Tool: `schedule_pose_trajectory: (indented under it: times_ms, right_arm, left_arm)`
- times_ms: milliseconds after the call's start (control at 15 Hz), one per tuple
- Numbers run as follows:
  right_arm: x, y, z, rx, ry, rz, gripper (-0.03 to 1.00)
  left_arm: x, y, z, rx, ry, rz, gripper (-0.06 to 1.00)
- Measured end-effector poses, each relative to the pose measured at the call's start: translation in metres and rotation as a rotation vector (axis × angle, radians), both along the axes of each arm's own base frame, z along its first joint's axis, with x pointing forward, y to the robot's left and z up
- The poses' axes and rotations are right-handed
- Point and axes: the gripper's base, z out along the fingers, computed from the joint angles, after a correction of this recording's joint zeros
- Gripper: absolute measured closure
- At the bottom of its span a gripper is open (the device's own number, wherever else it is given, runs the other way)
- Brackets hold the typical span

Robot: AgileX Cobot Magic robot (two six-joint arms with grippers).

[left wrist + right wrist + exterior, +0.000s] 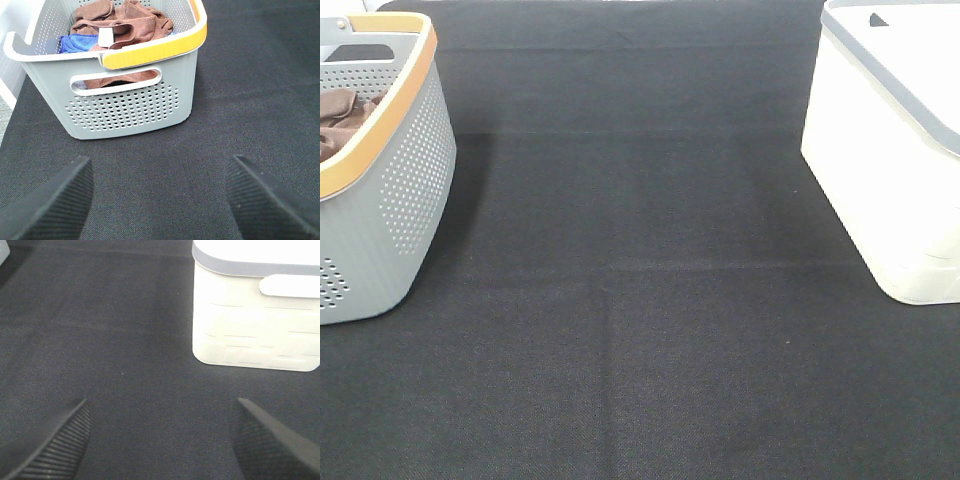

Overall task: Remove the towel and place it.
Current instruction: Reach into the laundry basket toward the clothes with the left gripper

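Hovering over the black mat (pixel 240 100), the left gripper (pixel 159 172), jaws wide apart and empty, faced the grey basket (pixel 130 107) holding the crumpled brown towel (pixel 127 25). The right gripper (pixel 160 407), likewise parted, faced the white basket (pixel 250 325). Stage, by appearance: approach. Next, reach inside and pinch a fold. The towel's white tag (pixel 105 37) was unreadable.

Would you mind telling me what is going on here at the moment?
Nothing is being handled yet. The left gripper and the right gripper both hang open and empty over the black fabric table cover. The reddish-brown terry-cloth towel, with its small white tag, lies crumpled in the grey perforated plastic basket with an orange rim, partly over a blue cloth. A white plastic basket with a grey rim stands on the opposite side.
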Motion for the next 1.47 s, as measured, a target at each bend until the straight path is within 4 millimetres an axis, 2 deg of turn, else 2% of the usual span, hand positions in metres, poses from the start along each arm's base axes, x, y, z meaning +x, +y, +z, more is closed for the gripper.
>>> schedule_pose_trajectory:
  times_ms: [1467]
  right_arm:
    - [0.0000,0.0000,0.0000,0.000,0.000,0.000,0.23]
  left_arm:
    - [0.0000,0.0000,0.0000,0.000,0.000,0.000,0.23]
